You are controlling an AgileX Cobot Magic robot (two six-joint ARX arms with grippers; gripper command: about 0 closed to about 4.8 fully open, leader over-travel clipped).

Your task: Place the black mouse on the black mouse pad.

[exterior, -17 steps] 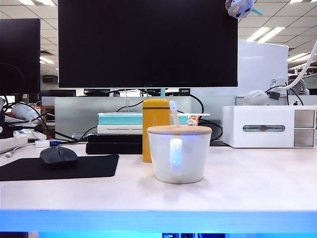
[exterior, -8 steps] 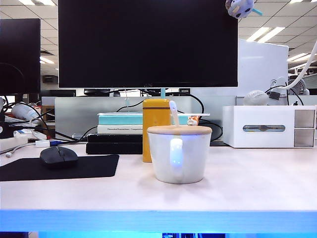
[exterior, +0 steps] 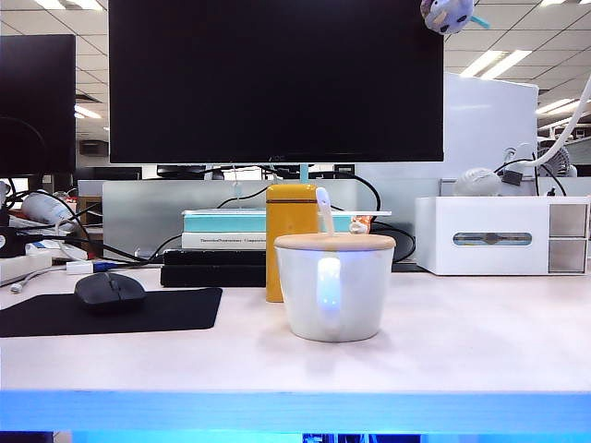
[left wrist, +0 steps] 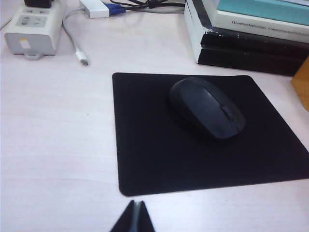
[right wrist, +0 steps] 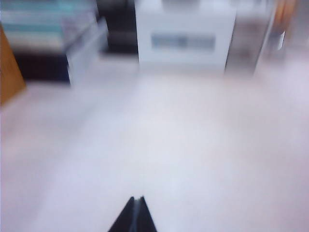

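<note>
The black mouse (exterior: 110, 291) (left wrist: 207, 107) rests on the black mouse pad (exterior: 166, 311) (left wrist: 159, 145) at the left of the desk, toward the pad's far half. My left gripper (left wrist: 138, 203) is shut and empty, held back short of the pad's near edge, apart from the mouse. My right gripper (right wrist: 136, 198) is nearly shut, over bare desk on the right side, in a blurred view. Neither gripper shows in the exterior view.
A white mug (exterior: 333, 286) with a wooden lid stands mid-desk, a yellow tin (exterior: 290, 242) behind it. Stacked books (left wrist: 251, 29) lie beyond the pad, a power strip (left wrist: 34, 24) and cables near them. A white drawer box (exterior: 501, 235) (right wrist: 186, 34) sits at the right back.
None in the exterior view: mouse, pad and mug stay where they were. No arm shows there.
</note>
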